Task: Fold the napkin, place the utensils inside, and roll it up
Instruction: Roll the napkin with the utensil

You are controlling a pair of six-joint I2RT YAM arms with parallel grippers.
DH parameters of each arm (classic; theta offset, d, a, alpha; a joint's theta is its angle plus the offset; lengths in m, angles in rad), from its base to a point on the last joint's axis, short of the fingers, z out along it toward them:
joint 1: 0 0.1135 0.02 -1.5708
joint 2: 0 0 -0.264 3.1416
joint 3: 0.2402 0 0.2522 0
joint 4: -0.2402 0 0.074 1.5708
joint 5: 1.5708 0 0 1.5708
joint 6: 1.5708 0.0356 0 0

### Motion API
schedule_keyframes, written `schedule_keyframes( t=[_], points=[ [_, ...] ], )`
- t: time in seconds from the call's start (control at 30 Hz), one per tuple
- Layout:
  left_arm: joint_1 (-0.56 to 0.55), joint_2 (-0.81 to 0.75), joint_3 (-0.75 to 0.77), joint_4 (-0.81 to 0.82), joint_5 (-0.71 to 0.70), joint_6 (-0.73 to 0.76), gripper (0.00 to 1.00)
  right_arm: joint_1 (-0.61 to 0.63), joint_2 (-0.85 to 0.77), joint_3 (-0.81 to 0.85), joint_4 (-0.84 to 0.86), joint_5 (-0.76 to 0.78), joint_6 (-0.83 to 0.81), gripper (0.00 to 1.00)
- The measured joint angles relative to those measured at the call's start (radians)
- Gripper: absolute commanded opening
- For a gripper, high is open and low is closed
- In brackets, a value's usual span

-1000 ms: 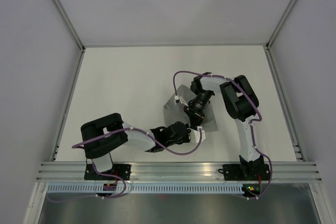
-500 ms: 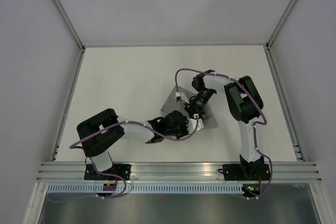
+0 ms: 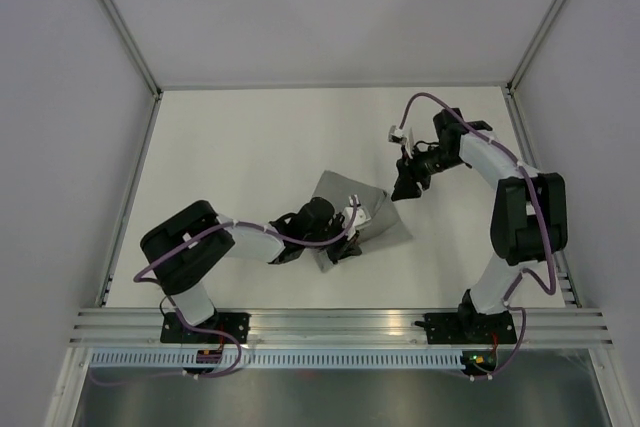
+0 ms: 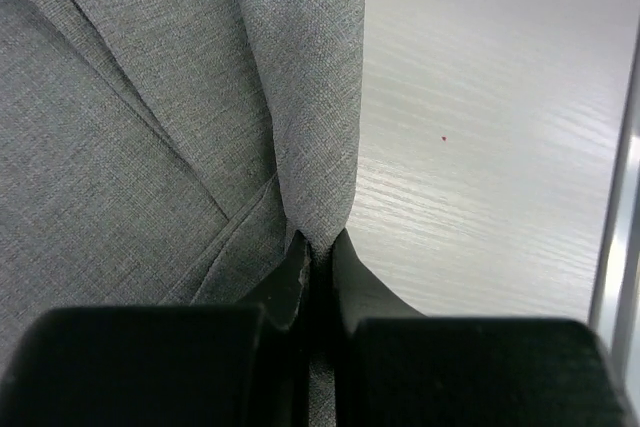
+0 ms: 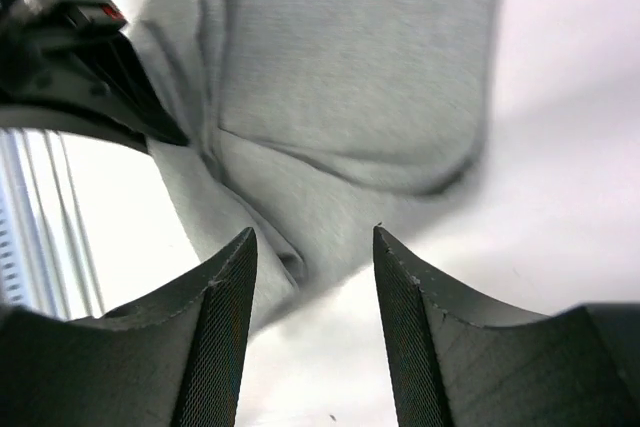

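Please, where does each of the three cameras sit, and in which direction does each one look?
Top: above and behind the bases, facing down at the table; left arm and right arm show, with the napkin near the centre.
Left wrist: on the left arm, facing along the left fingers, shut on a napkin fold.
Right wrist: on the right arm, facing down past the open right fingers at the napkin; the left arm shows top left.
Shared: all views see the napkin.

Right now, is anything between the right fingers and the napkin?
Nothing visible. The right fingers are open, with the napkin straight ahead over bare table. The left fingers pinch its near edge, off to one side.
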Motion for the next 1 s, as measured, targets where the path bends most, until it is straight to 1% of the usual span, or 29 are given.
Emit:
schedule_keyframes(
  t=[0.07,0.1,0.17,0.27,0.37,0.47,0.57,0.67,0.83,1.0],
  points=[
    [0.027,0.005,-0.014,0.027,0.056,-0.056,0.02,-0.042,-0.076,-0.076,0.058,-0.002,-0.010,0.58],
    [0.038,0.010,-0.019,0.040,0.079,-0.079,0.02,-0.051,-0.114,-0.120,0.084,0.002,-0.018,0.62],
    [0.063,0.028,-0.025,0.073,0.135,-0.132,0.02,-0.051,-0.201,-0.213,0.120,0.010,-0.043,0.62],
    [0.099,0.066,-0.027,0.125,0.224,-0.208,0.02,-0.026,-0.305,-0.310,0.163,0.024,-0.085,0.63],
    [0.129,0.109,-0.027,0.181,0.312,-0.278,0.02,0.024,-0.387,-0.399,0.215,0.061,-0.128,0.65],
    [0.146,0.145,-0.027,0.225,0.383,-0.338,0.02,0.102,-0.454,-0.481,0.274,0.114,-0.148,0.66],
    [0.159,0.179,-0.026,0.267,0.446,-0.389,0.02,0.217,-0.514,-0.568,0.349,0.185,-0.158,0.69],
    [0.166,0.203,-0.023,0.290,0.487,-0.426,0.02,0.327,-0.531,-0.617,0.394,0.241,-0.162,0.68],
    [0.174,0.229,-0.013,0.303,0.530,-0.460,0.02,0.423,-0.502,-0.624,0.439,0.303,-0.161,0.67],
    [0.181,0.240,-0.003,0.299,0.550,-0.471,0.02,0.496,-0.449,-0.624,0.467,0.343,-0.152,0.60]
  ],
)
